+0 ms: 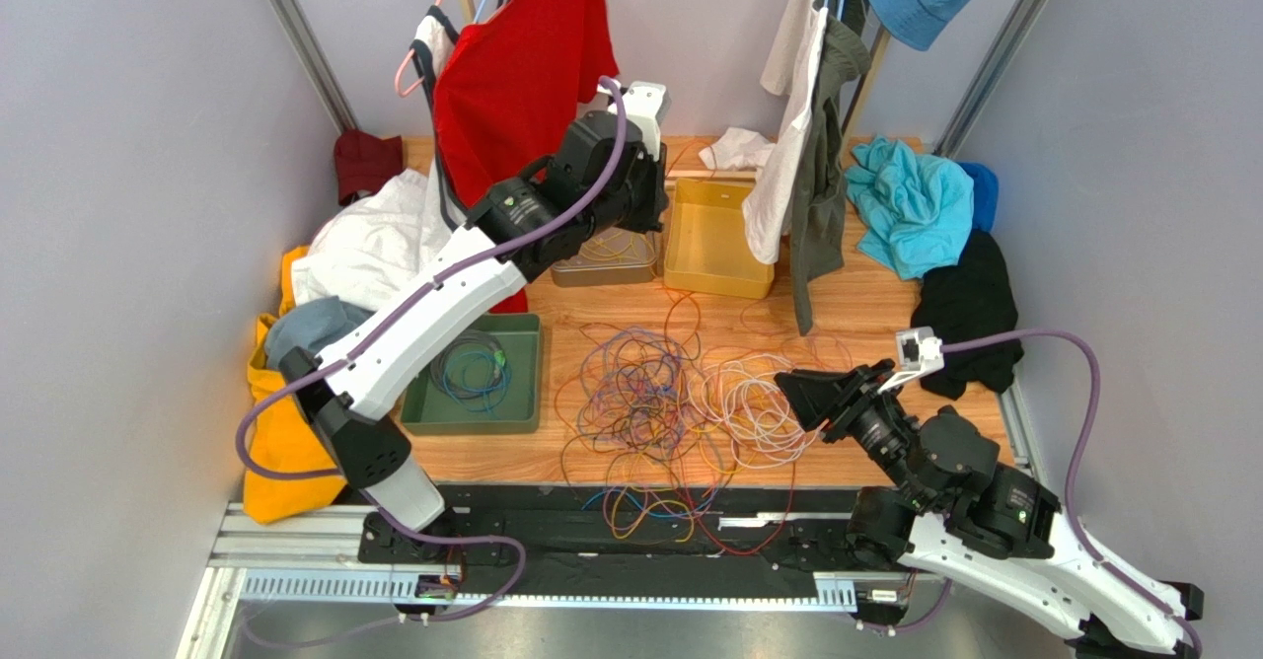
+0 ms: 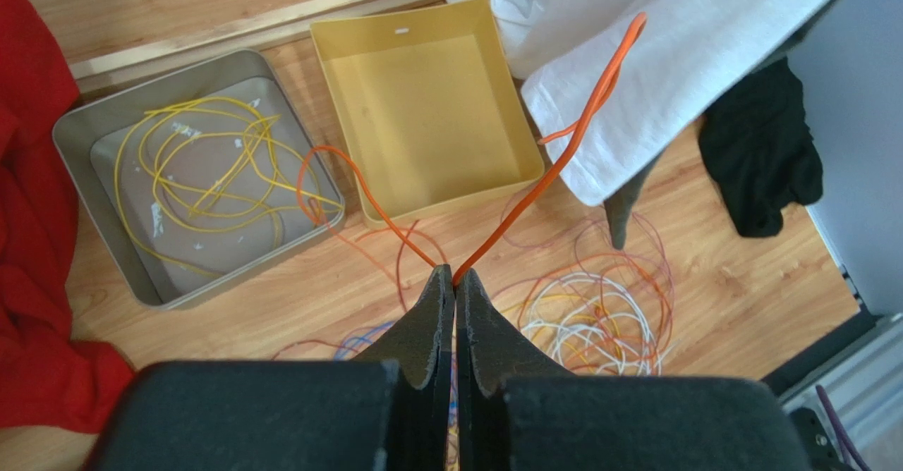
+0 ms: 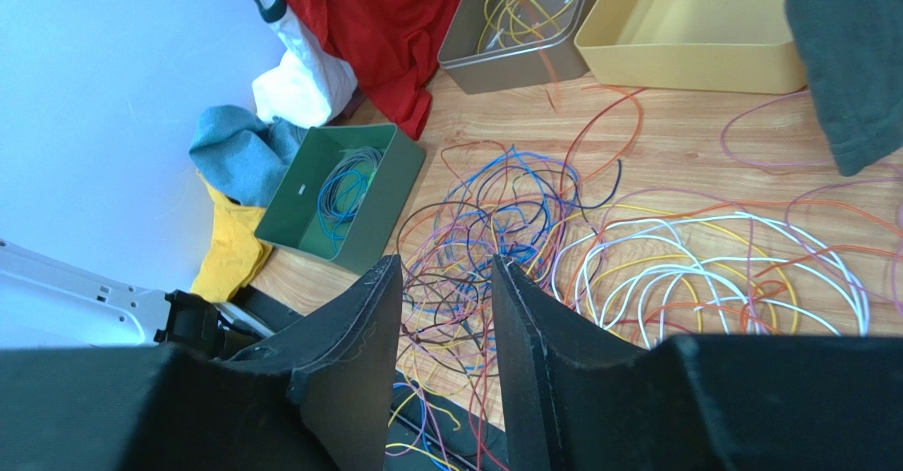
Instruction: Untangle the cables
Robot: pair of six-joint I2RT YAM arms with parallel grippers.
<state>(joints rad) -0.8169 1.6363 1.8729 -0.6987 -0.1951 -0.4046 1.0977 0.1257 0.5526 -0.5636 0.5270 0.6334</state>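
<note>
The cables (image 1: 667,393) lie in a tangled multicoloured heap on the wooden table, with white loops (image 3: 700,270) on its right side. My left gripper (image 2: 456,273) is raised near the back trays (image 1: 652,201) and is shut on an orange cable (image 2: 551,170). That cable rises to the upper right, and its other end loops left toward the grey tin. My right gripper (image 3: 445,262) hovers open over the heap's near right side (image 1: 793,393), nothing between its fingers.
A grey tin (image 2: 66,138) holds yellow cables, beside a yellow tray (image 2: 424,111). A green tray (image 1: 445,415) at left holds blue and green cables. Clothes hang behind and lie around: red shirt (image 1: 519,67), teal cloth (image 1: 905,201), black cloth (image 1: 964,304). Some cables drape over the black rail (image 1: 771,541).
</note>
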